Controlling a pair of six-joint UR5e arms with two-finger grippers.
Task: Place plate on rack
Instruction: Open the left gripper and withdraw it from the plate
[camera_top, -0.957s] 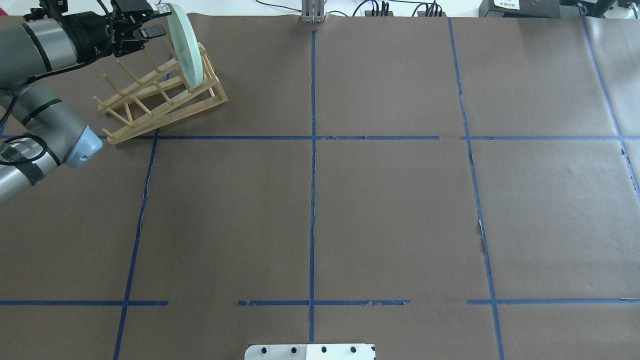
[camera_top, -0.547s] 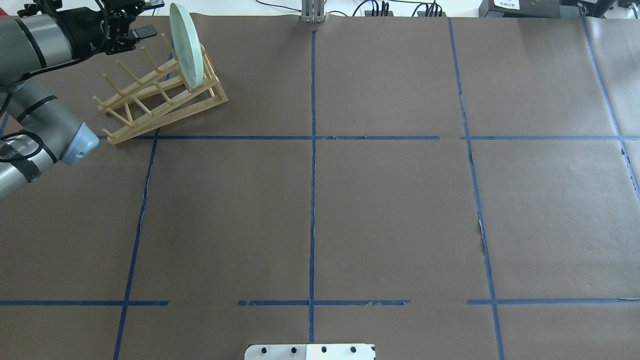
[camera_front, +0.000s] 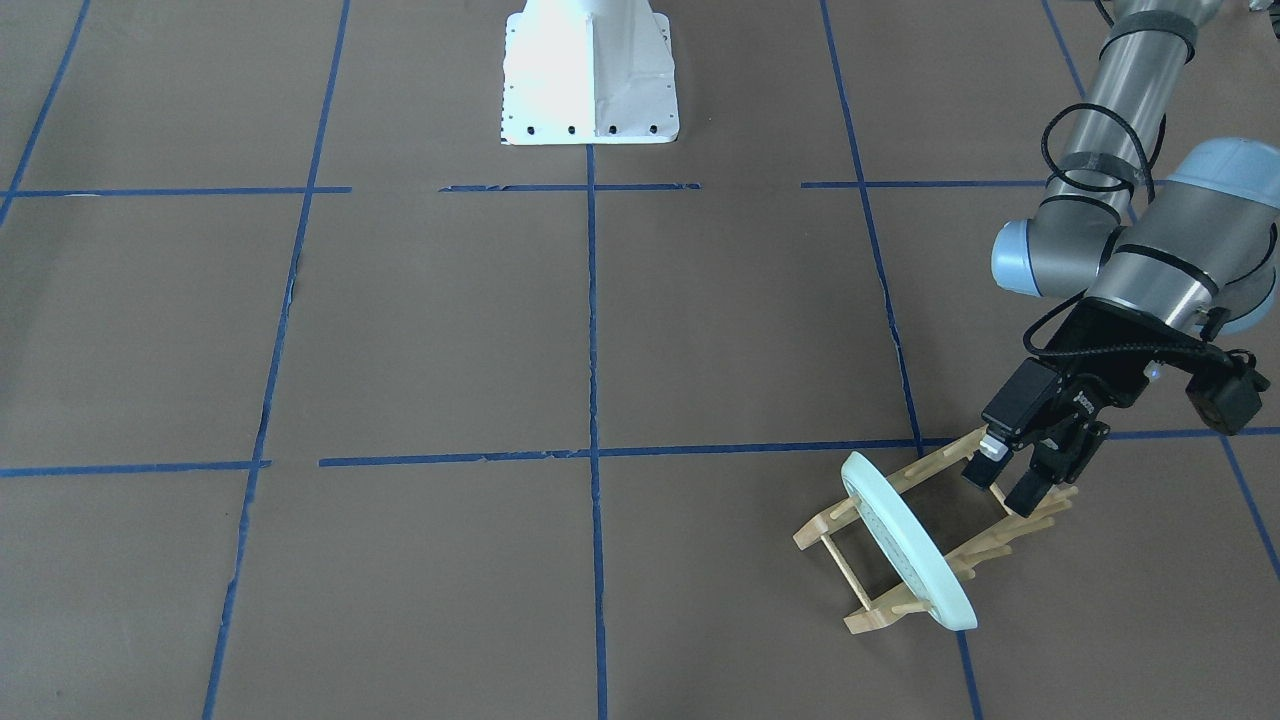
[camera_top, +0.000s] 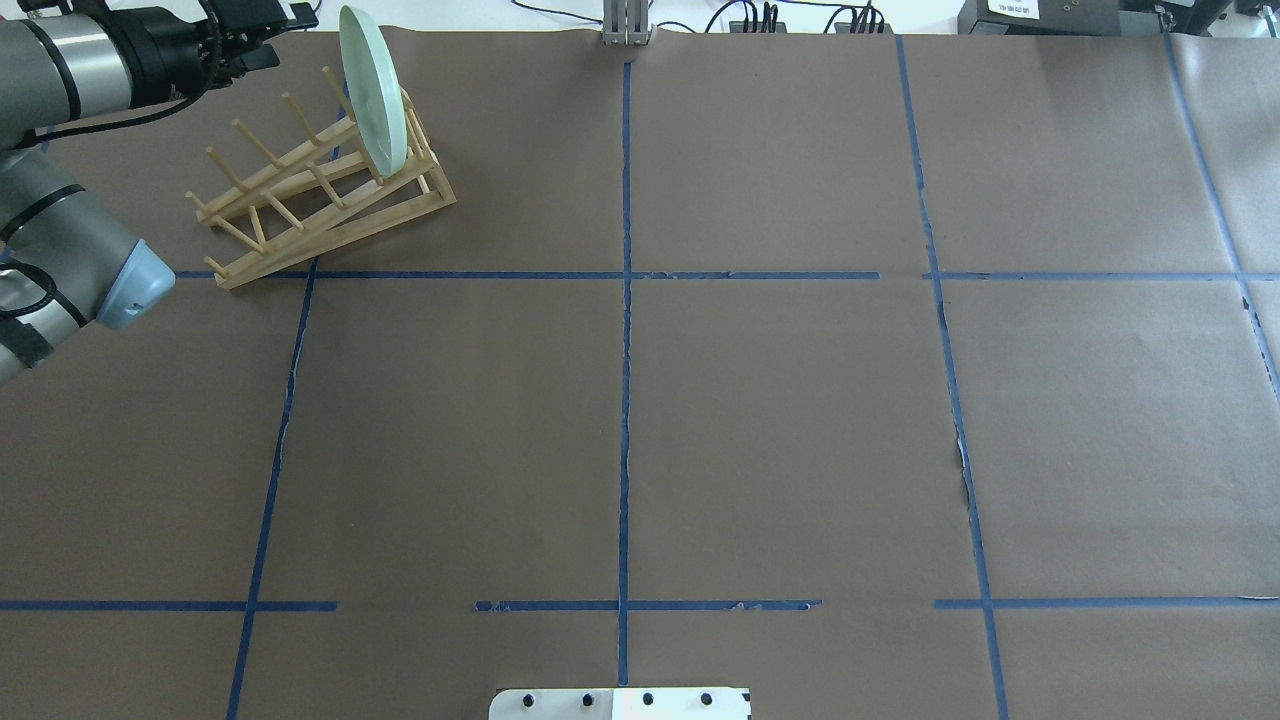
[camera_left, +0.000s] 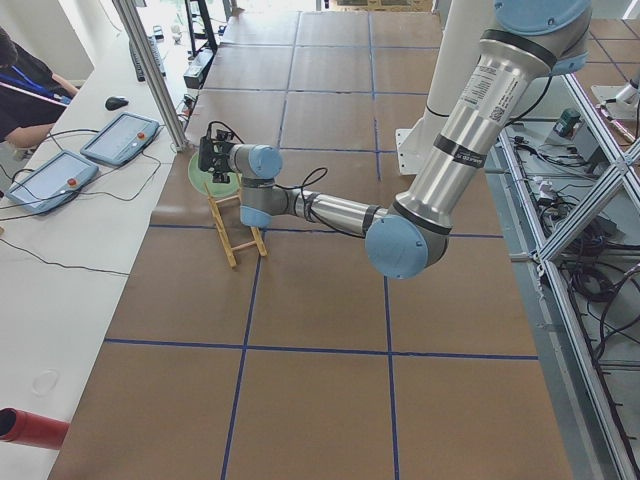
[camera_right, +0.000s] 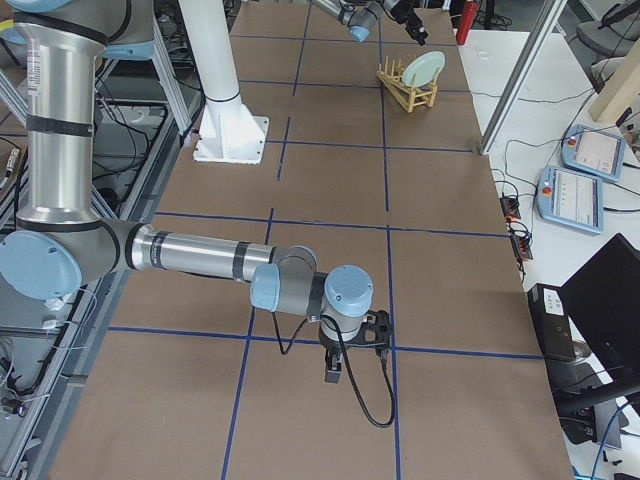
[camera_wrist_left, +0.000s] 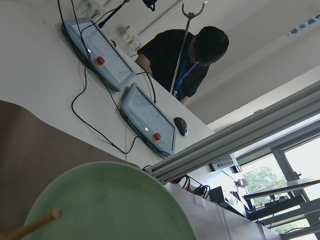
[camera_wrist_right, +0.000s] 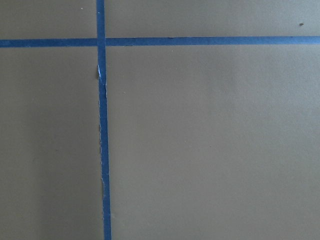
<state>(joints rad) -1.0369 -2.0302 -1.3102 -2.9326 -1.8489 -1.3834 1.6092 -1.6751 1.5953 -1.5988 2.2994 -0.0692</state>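
The pale green plate (camera_top: 372, 95) stands on edge between the pegs at the high end of the wooden rack (camera_top: 310, 190). It also shows in the front view (camera_front: 905, 545), with the rack (camera_front: 870, 615) under it. My left gripper (camera_top: 285, 35) is open and empty, a short way off the plate's face, over the rack's pegs (camera_front: 1003, 485). The left wrist view shows the plate's face (camera_wrist_left: 105, 205) and one peg tip (camera_wrist_left: 30, 227). My right gripper (camera_right: 335, 375) hangs low over the paper far from the rack. I cannot tell whether it is open or shut.
Brown paper with blue tape lines (camera_top: 625, 300) covers the table. The white robot base (camera_front: 588, 75) is at the near edge. A side bench beyond the rack holds two pendants (camera_left: 120, 138) and cables, with a person (camera_wrist_left: 187, 60) seated there.
My left gripper has drawn back from the plate's rim, to the left in the overhead view. The plate stays standing in the rack.
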